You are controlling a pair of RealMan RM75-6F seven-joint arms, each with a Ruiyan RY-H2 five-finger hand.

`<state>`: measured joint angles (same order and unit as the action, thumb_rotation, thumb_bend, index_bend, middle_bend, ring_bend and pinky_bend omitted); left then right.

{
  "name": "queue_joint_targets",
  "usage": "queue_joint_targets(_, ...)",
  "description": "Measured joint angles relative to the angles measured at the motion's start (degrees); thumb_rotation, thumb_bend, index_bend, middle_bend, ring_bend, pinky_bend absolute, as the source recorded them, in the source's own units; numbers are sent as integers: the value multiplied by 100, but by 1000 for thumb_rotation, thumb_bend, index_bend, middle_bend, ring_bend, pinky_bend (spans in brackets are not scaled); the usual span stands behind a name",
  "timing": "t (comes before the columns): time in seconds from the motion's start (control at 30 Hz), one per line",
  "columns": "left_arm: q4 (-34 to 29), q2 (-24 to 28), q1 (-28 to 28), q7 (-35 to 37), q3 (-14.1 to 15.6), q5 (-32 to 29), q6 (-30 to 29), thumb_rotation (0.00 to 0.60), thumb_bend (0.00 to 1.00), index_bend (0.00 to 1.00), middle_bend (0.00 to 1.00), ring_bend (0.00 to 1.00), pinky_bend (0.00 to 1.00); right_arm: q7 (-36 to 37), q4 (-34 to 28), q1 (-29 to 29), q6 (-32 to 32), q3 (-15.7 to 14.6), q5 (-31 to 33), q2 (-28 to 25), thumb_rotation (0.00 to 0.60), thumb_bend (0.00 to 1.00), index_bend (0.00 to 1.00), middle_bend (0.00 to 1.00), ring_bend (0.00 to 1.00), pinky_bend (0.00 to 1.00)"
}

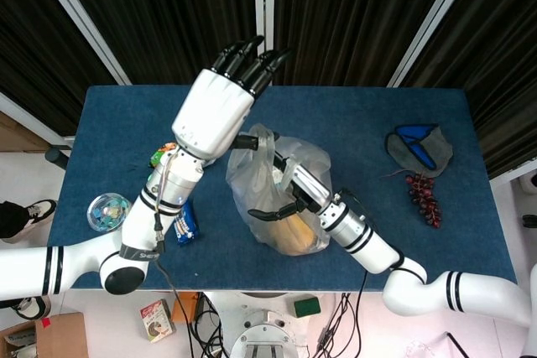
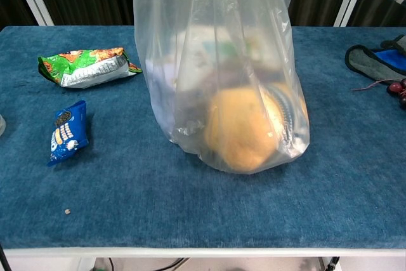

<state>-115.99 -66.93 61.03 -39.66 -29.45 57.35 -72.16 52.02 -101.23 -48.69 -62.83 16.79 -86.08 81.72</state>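
Nearest to me, my right hand (image 1: 281, 199) is at the mouth of the clear plastic bag (image 2: 222, 87), its thumb outside over the film; I cannot tell whether its dark fingers are holding anything there. The bag stands upright in the middle of the blue table (image 2: 190, 207), with a round yellow-orange loaf (image 2: 244, 130) resting at its bottom and some paler packets higher up, too blurred through the plastic to name. Just behind the bag, my left hand (image 1: 220, 106) is raised over its far rim, and from the head view it seems to be hooking its thumb through a handle loop of the bag while the other fingers point away towards the curtains, so I judge it is holding the bag open. I take this to be the packing step, with the bag propped open and the right hand at its mouth. Next, I would need to ease the right hand out without snagging the film while keeping the rim lifted. Off to the left lie a blue snack packet (image 2: 66, 132) and, further back, a green snack packet (image 2: 89, 66), both well apart from the bag.
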Motion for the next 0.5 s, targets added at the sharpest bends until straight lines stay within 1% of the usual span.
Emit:
queue_joint_targets(0.37, -99, 68, 175, -112, 2, -241, 21, 430, 0, 85, 206, 97, 189, -236, -57, -124, 124, 41, -13, -1, 600, 207, 88, 82, 0, 0)
queue_joint_targets(0.5, -185, 155, 236, -170, -11, -317, 54, 448, 0, 85, 206, 97, 189, -330, -73, -162, 141, 78, -2, -9, 600, 207, 102, 87, 0, 0)
